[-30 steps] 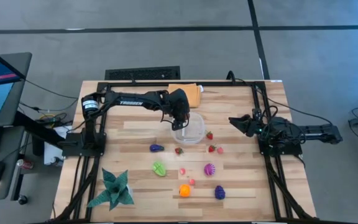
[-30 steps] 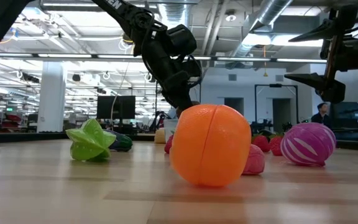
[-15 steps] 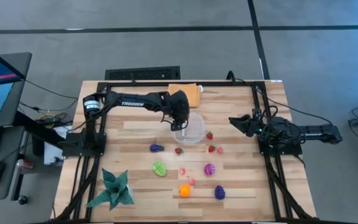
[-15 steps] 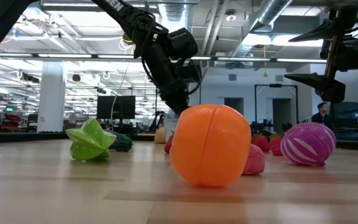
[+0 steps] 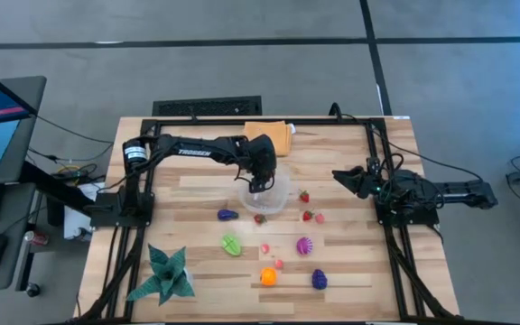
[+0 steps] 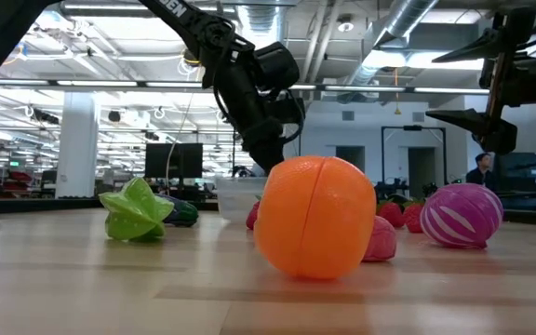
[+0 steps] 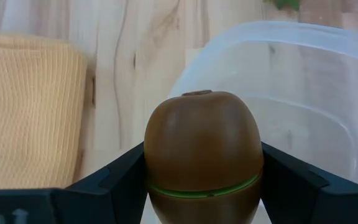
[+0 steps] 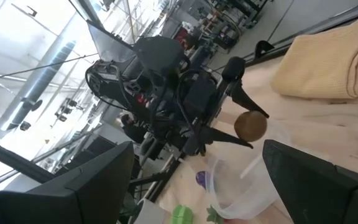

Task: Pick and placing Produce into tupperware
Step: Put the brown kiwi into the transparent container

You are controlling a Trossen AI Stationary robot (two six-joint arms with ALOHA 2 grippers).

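My left gripper [image 5: 260, 179] is shut on a brown, egg-shaped toy fruit [image 7: 202, 149] and slants down over the far-left rim of the clear tupperware [image 5: 276, 197]. The right wrist view shows the same fruit [image 8: 250, 126] just above that container [image 8: 241, 186]. Other produce lies loose on the wood: a dark purple piece [image 5: 227, 215], a green one [image 5: 231, 244], a magenta one [image 5: 304, 245], an orange ball [image 5: 268, 275] and small red strawberries [image 5: 308, 215]. My right gripper [image 5: 346, 178] waits open at the table's right side, holding nothing. My left gripper pinches the brown fruit between its two fingers [image 7: 114, 180], one on each opposite side of its wide middle [image 7: 157, 165]. The fingers slant down from the table's far-left side. The fruit is lifted clear, its rounded end pointing forward over the tupperware's rim [image 7: 229, 43].
A folded orange cloth [image 5: 273, 137] lies at the far edge, just behind the tupperware. A green spiky star-shaped plant [image 5: 162, 275] sits at the near left corner. A black metal frame [image 5: 242, 120] runs round the table. A second purple piece [image 5: 319, 279] lies near the front.
My left gripper has crept a little down and toward the near edge with the brown fruit still in its fingers. The tupperware has shifted slightly toward the table's near-left and now shows in the low view.
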